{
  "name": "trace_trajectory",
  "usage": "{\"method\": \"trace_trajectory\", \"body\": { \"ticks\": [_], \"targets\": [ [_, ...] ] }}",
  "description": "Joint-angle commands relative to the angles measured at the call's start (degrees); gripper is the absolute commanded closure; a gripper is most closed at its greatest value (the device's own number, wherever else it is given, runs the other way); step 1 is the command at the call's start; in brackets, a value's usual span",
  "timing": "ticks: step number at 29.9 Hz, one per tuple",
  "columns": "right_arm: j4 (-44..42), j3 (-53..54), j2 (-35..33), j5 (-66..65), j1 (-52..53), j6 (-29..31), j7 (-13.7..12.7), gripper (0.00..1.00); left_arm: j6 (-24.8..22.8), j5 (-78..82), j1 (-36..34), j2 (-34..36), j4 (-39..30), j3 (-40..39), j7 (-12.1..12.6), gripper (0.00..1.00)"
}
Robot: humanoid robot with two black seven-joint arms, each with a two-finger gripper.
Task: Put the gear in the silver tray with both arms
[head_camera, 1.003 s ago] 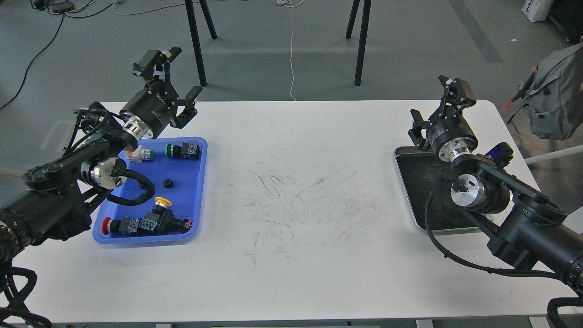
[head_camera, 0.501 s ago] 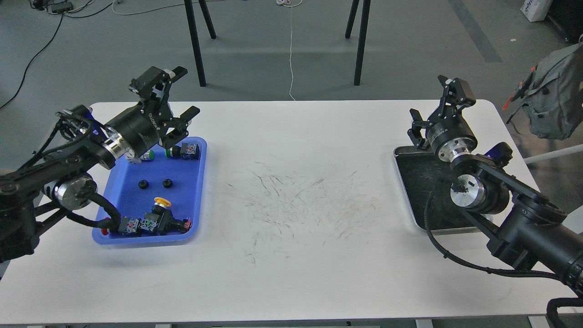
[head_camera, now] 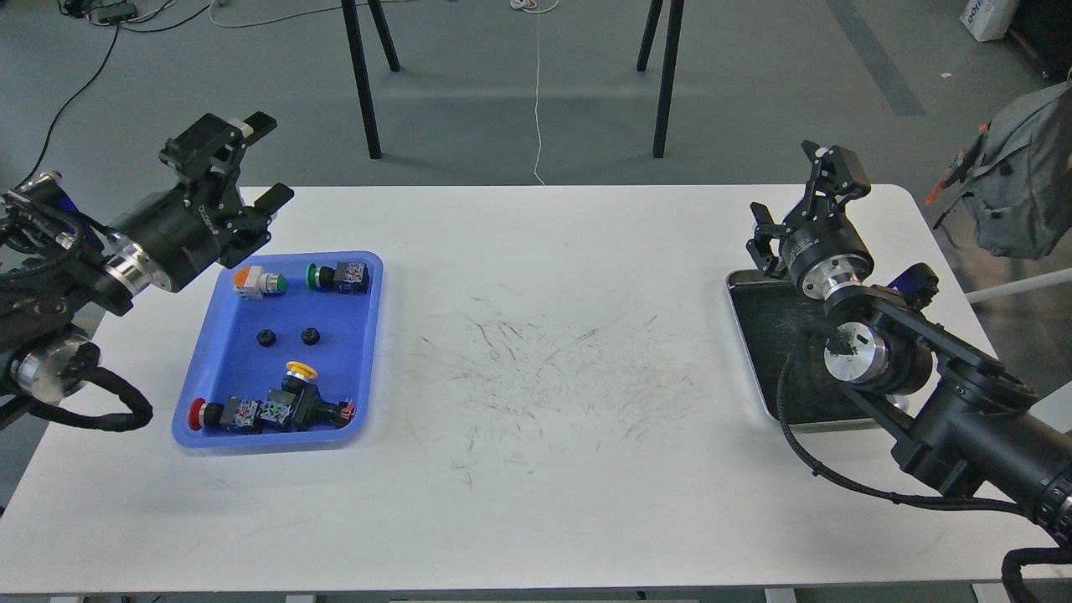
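the left gripper [head_camera: 251, 163] hangs above the far left corner of the white table [head_camera: 536, 502], just outside the blue tray [head_camera: 360, 419]. its two fingers are spread wide and nothing is between them. the right gripper [head_camera: 796, 197] is at the far end of the silver tray [head_camera: 737, 335], raised above the rim, also with fingers apart and empty.

the gears are in the blue tray: two small black toothed pieces, the left gear [head_camera: 265, 338] and the right gear [head_camera: 310, 337], lying side by side but apart in the middle of the tray. around them are push-button switches: an orange and green one [head_camera: 258, 281], a green and black one [head_camera: 337, 276], and at the near end a cluster of switches [head_camera: 268, 409] with a yellow cap and a red cap. the silver tray is well apart from the gears, on the other side of the table, and the right arm covers a big part of it.

the risks, as i judge them: each gear is small and low, so the wide fingers can close a bit off centre and push the gear away or flip it. the two gears are near each other, so a finger coming for one may knock the other. also the blue tray is light plastic, i think, and a finger pressing its floor can shift it. the silver tray is far for the left arm, so a handover to the right gripper seems needed, and a small gear can drop there. the right arm itself hides the tray floor, which makes a release harder to check.
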Motion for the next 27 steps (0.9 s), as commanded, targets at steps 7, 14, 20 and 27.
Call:
{"method": "trace_trajectory", "body": {
  "ticks": [7,14,20,27],
  "targets": [
    [0.06,0.08,0.08,0.0,0.01,0.0,-0.01,0.01,6.26,-0.43,-0.87,-4.7,3.71,-0.44,-0.02,0.08],
    [0.06,-0.18,-0.01,0.0,0.01,0.0,-0.01,0.01,4.04,6.31,0.18,7.25,-3.75,9.21,-0.02,0.01],
    [0.06,-0.27,0.08,0.0,0.01,0.0,-0.01,0.01,5.0,24.41,-0.08,7.08,-0.95,11.69,-0.02,0.01],
    [0.24,-0.36,-0.1,-0.08,0.01,-0.09,-0.01,0.01,6.51,38.14,0.01,6.46,5.29,13.35,-0.02,0.01]
  ]
}}
